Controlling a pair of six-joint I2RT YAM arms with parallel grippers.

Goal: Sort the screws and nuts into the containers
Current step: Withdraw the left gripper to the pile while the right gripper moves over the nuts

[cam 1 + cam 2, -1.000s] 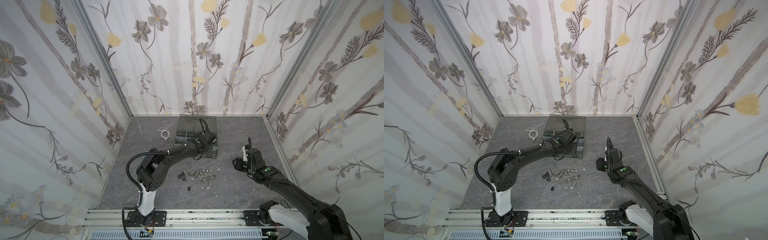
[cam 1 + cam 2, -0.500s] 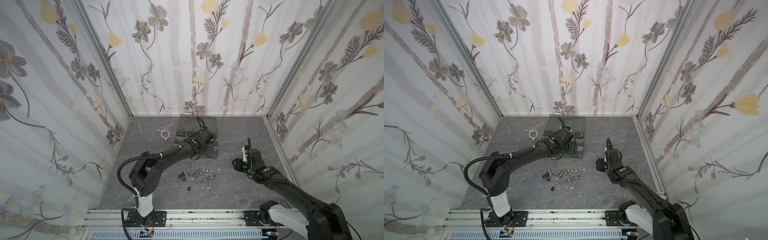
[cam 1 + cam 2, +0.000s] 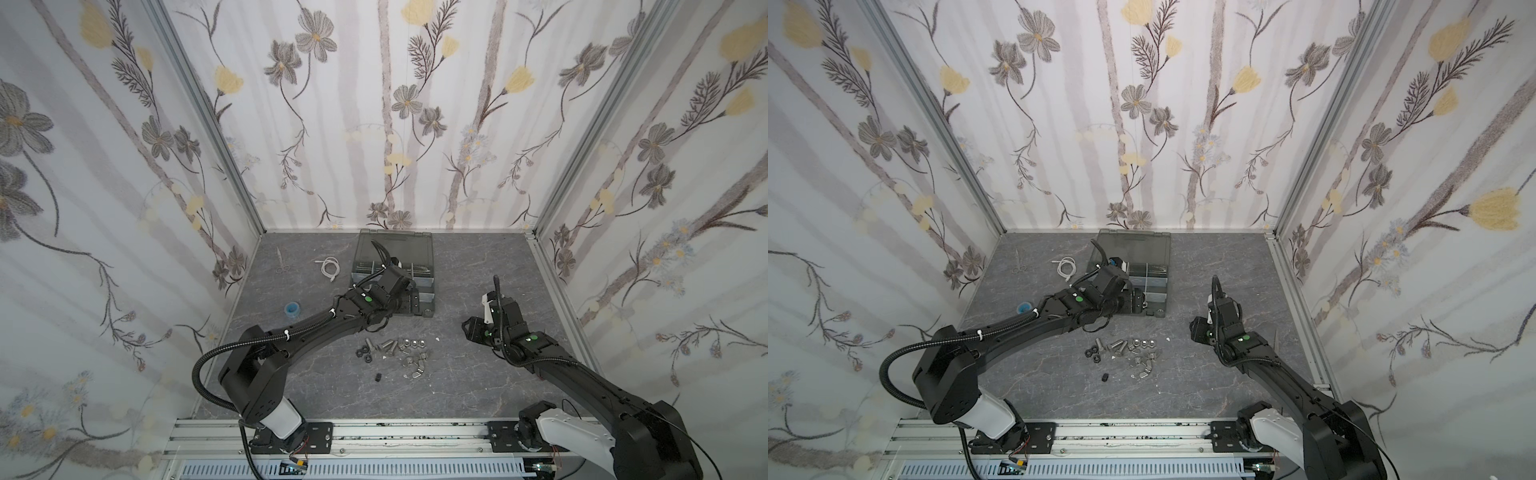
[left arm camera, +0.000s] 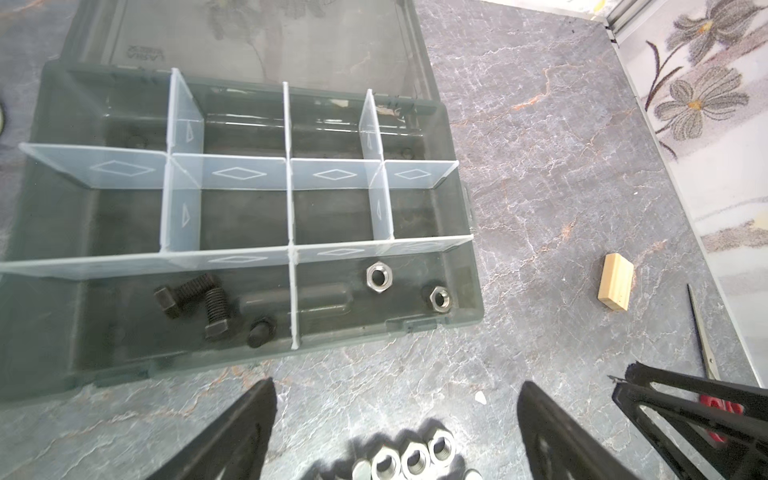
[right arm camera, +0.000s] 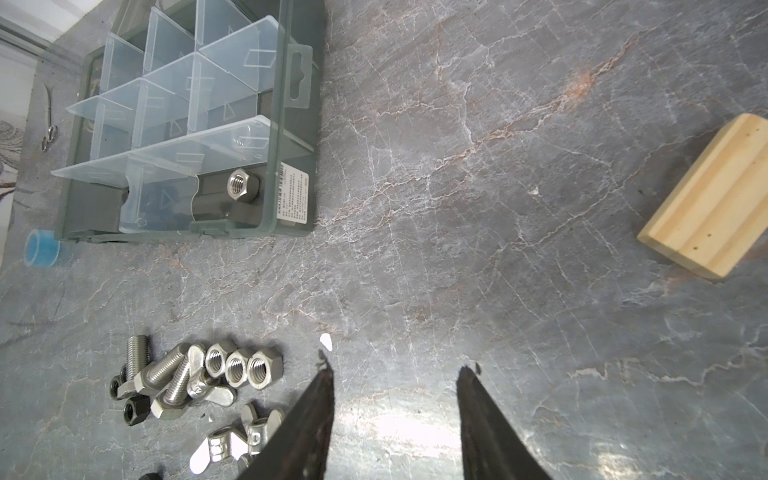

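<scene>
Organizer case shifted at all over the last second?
No. The organizer case sits where it was: lid by the back wall, white cable equally far on its left.

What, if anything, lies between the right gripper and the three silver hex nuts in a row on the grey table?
Nothing visible: only bare table separates the open right gripper from the three silver hex nuts; a white speck lies nearby.

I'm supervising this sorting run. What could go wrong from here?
1. The loose silver bolts, a wing nut and hex nuts lie touching, so a grasp may lift two pieces or scatter them.
2. The open left hand and right hand both hover near that pile and could collide.
3. Only a thin divider separates the black bolts from the sorted nuts; a careless drop may land wrongly.
</scene>
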